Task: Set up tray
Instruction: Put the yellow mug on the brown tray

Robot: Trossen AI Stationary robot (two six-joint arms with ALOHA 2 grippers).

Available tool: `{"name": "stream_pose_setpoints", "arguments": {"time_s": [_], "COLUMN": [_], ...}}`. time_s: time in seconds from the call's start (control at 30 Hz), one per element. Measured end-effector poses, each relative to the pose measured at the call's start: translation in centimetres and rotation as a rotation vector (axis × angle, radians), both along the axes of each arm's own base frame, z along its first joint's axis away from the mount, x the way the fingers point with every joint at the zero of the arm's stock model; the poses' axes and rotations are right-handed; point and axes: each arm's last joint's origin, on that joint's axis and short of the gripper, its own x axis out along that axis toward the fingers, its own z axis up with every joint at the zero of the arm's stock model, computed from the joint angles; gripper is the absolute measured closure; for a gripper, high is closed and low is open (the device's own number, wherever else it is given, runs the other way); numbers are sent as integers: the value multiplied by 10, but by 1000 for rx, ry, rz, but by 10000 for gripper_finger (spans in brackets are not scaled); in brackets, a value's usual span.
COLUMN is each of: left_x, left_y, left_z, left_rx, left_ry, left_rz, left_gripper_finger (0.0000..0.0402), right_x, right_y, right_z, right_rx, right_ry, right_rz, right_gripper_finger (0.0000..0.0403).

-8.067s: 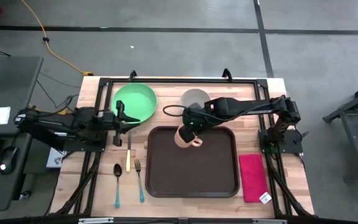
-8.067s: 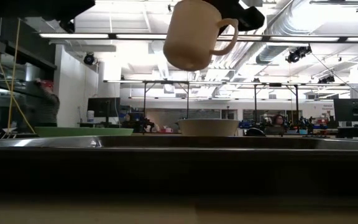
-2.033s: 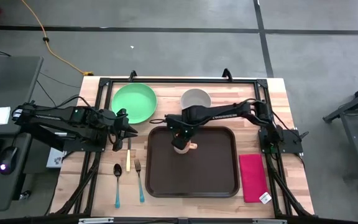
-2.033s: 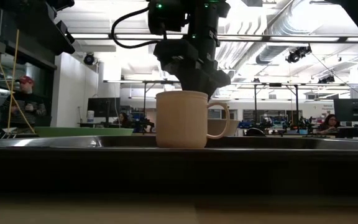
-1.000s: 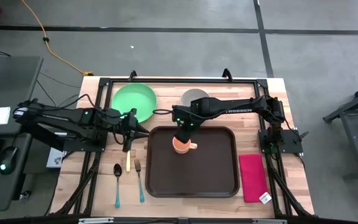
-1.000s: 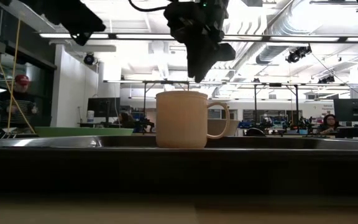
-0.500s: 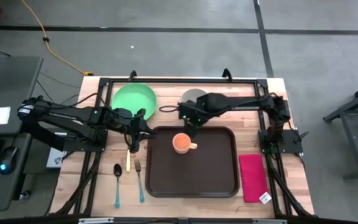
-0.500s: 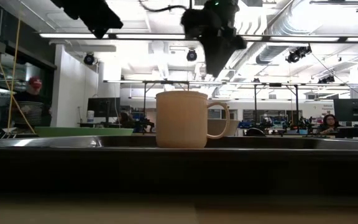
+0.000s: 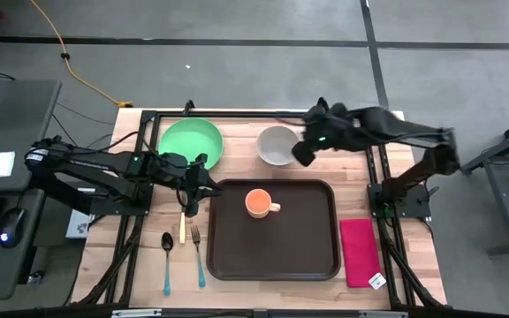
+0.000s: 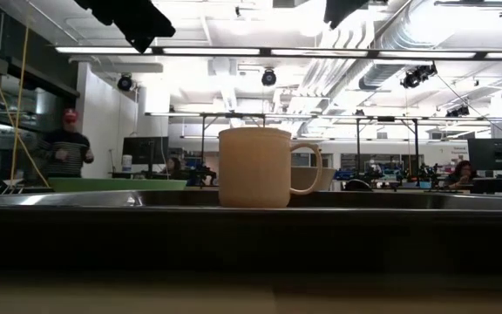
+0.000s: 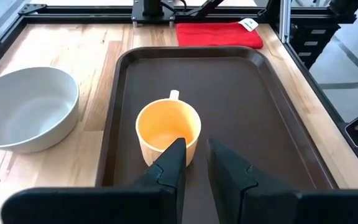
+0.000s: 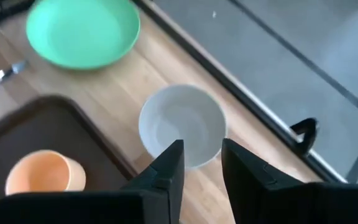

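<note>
High view: mug stood alone and upright in the far half of the tray, released; the right gripper, over it a second earlier, had swung back past the far rim and hung just beside the white bowl. The left gripper hovered at the tray's left edge, over the knife, with fork and spoon nearer the table's front edge and the green plate just behind it. The red napkin lay outside the tray's right side.

Low view: mug sat steady on the tray's rim line, nothing touching it; both arms showed only as dark shapes overhead. A person stood in the room beyond.

Left wrist view: left gripper carried nothing, its fingers parted by a narrow gap, the mug directly ahead of them on the tray.

Right wrist view: right gripper held nothing, fingers slightly spread, with the bowl straight ahead.

Meaning: one item was placed; bowl, plate, cutlery and napkin remained off the tray, and the bowl looked the likely next pick.
</note>
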Motion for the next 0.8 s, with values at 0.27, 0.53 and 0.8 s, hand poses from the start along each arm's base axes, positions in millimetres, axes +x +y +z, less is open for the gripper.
{"name": "stream_pose_setpoints", "arguments": {"time_s": [0.27,0.53,0.8], "left_x": [0,0,0], "left_y": [0,0,1], "left_z": [0,0,0], "left_rx": [1,4,15], "left_ry": [0,-2,-4], "left_rz": [3,10,32], "left_gripper_finger": [305,305,305], "right_x": [-37,-43,-46], "right_y": [2,3,3], "right_z": [25,28,28], "right_rx": [-58,-107,-126], "right_ry": [-70,-28,21], "right_rz": [40,108,164], "right_gripper_finger": [332,340,341]}}
